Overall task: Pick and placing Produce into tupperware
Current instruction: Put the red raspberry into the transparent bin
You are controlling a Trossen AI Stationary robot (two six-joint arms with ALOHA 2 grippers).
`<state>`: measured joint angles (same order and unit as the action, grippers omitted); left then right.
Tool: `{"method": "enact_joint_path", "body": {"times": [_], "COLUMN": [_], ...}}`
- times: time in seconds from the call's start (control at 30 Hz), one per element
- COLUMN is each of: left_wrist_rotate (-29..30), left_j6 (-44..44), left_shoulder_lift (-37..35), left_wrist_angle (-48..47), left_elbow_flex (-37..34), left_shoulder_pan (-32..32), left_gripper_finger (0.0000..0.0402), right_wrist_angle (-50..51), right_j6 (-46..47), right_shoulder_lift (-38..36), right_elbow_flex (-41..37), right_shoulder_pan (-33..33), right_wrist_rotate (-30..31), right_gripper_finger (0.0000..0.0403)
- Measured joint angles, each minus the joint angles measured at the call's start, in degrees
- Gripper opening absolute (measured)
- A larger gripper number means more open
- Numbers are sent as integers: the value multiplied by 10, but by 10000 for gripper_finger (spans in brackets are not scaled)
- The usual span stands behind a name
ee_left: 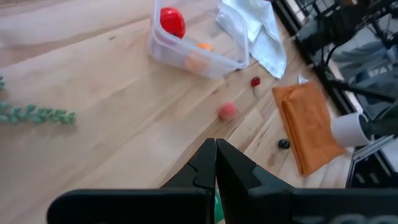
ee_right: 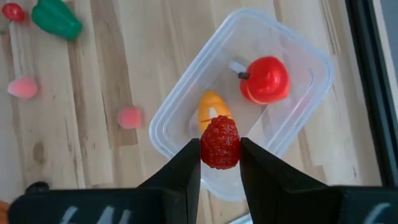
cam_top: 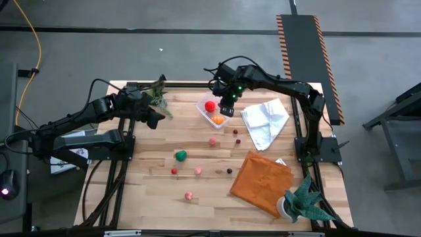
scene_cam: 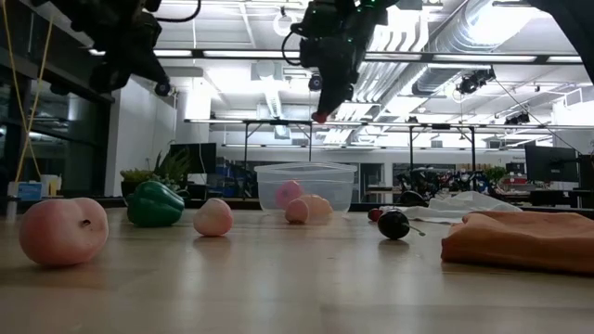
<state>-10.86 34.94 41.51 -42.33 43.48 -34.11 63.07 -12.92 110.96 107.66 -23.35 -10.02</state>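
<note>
The clear tupperware (cam_top: 215, 115) (ee_right: 245, 93) stands at the table's far middle, with a red fruit (ee_right: 266, 79) and an orange piece (ee_right: 211, 109) resting on its bottom. Above it hangs my right gripper (ee_right: 219, 155) (scene_cam: 320, 113), shut on a red raspberry (ee_right: 219, 142). My left gripper (ee_left: 216, 163) (cam_top: 156, 120) is shut on nothing, raised over the table's far left. More produce lies loose on the wood: a green pepper (cam_top: 180, 155), pink pieces (cam_top: 212, 140) (cam_top: 189, 195) and a dark berry (cam_top: 229, 170). My right gripper pinches the raspberry by its two opposite sides (ee_right: 205, 146) between the two fingertips. The fingers come from above, slanting down. The berry is lifted clear, high above the tupperware's open top and over its rim.
A white cloth (cam_top: 264, 120) lies right of the tupperware and an orange cloth (cam_top: 261, 182) at the near right. Potted plants stand at the near right corner (cam_top: 302, 203) and the far left (cam_top: 158, 95). Bare wood shows at the near left.
</note>
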Motion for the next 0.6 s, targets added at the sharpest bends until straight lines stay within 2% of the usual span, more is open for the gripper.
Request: {"method": "enact_joint_path", "body": {"times": [0.6], "left_wrist_rotate": [0], "left_j6": [-21], "left_shoulder_lift": [0], "left_wrist_angle": [84], "left_elbow_flex": [0], "left_shoulder_pan": [0], "left_gripper_finger": [1], "right_wrist_angle": [-56], "right_j6": [13], "right_shoulder_lift": [2], "right_elbow_flex": [0], "right_shoulder_pan": [-3], "right_wrist_rotate": [0], "right_gripper_finger": [83]}}
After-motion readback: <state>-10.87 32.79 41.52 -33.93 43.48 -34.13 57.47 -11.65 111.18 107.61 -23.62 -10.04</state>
